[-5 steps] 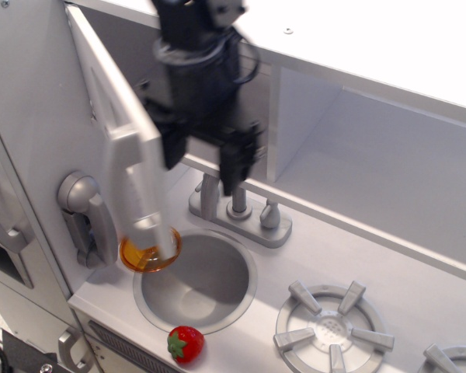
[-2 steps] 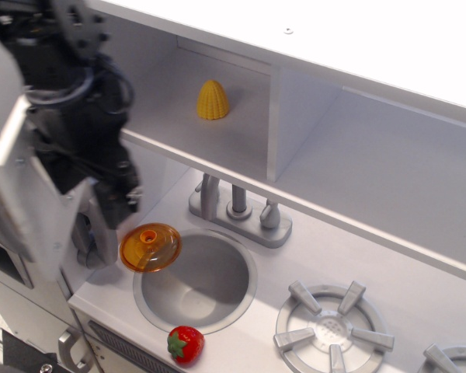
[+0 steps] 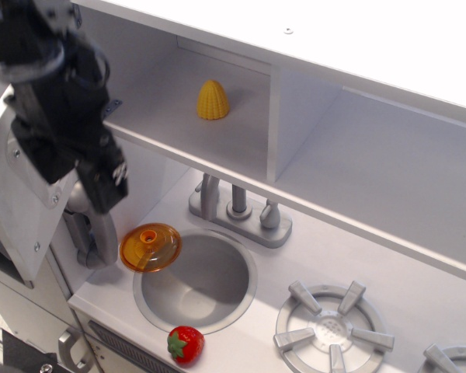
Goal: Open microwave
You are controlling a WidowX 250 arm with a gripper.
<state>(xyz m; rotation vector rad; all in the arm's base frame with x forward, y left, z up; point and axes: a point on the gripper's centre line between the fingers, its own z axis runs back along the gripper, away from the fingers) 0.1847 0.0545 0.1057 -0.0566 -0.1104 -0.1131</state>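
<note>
Because the microwave door at the left of the frame is swung wide, the gripper should pull away slowly. I cannot tell if its jaws are spread or pressed together.

Corn in microwave above sink

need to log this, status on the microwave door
Hand low at the left, fingers hidden: open or shut unclear. Microwave door swung wide open, yellow corn visible inside. Nothing in the way.
</note>
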